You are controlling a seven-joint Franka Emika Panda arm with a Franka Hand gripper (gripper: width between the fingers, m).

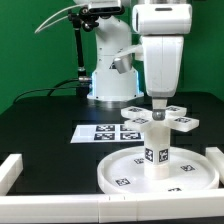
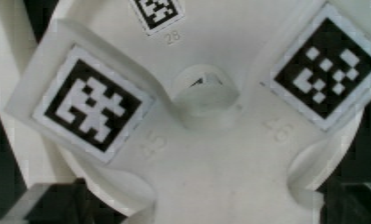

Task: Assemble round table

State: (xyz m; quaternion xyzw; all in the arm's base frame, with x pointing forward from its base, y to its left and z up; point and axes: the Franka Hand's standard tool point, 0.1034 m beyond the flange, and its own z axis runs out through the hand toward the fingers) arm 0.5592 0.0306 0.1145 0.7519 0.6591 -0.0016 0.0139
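The round rimmed disc lies flat at the front of the black table. The short thick leg stands upright on its middle. The cross-shaped foot piece sits on top of the leg, tags facing up. My gripper hangs straight above the foot's centre, its fingers reaching down to the hub; the jaws stand wide, so I read them as open. In the wrist view the foot piece fills the picture very close up, with tags on its arms and the leg showing below in the notch between two of them. The fingertips show at the bottom corners there.
The marker board lies behind the disc toward the exterior view's left. White border bars run at the left, along the front and at the right. The arm's base stands at the back, beside a black stand.
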